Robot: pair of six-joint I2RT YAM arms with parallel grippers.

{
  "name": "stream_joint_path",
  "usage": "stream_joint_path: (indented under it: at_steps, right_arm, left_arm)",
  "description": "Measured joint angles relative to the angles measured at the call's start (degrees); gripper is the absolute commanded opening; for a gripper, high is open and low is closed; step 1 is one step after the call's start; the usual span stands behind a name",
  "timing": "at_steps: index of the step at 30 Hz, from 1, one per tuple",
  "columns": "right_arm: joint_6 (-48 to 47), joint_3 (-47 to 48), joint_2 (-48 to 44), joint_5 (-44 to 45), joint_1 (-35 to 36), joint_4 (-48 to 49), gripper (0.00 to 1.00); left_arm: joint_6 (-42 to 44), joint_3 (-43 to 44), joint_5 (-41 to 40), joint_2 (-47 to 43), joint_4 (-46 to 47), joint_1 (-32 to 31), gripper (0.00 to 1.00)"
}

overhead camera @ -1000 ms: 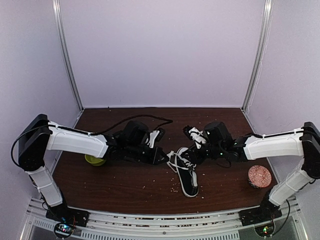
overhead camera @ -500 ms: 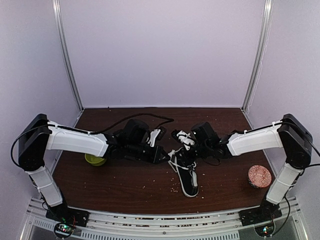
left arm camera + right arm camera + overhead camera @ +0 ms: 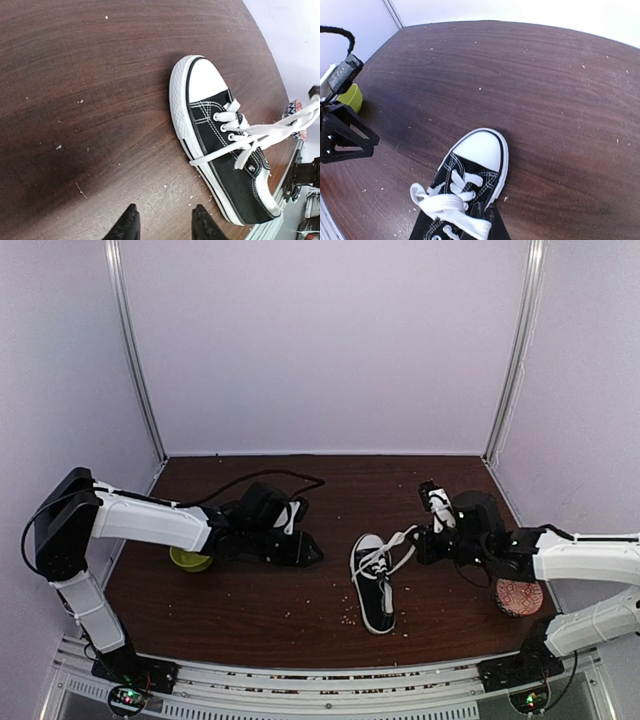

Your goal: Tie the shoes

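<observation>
Dark wooden bench between pale lilac walls. Toward left edge, green bowl half under arm. Left gripper low over bench, released, holding nothing. Black sneaker mid-bench near front edge, toe toward back. White laces stretched right into clenched right gripper. Patterned disc near right edge.

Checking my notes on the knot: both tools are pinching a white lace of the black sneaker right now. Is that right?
Only the right tool pinches a white lace of the black sneaker; the left tool stands open and empty, as the left wrist view shows.
</observation>
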Motion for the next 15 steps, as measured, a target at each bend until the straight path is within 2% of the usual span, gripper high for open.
stream_joint_path:
  at_steps: [7, 11, 15]
  right_arm:
    - [7.32, -7.15, -11.15, -0.22, 0.20, -3.65, 0.00]
    - [9.25, -7.23, -15.45, -0.20, 0.22, -3.93, 0.00]
    - [10.08, -7.23, -15.98, -0.13, 0.20, -4.85, 0.00]
  left_arm:
    - [2.16, 4.70, 4.87, 1.09, 0.61, -0.48, 0.59]
    - [5.88, 14.67, 8.55, 6.16, -0.74, -2.12, 0.62]
    - [9.94, 24.02, 11.26, 11.89, -4.02, -3.61, 0.63]
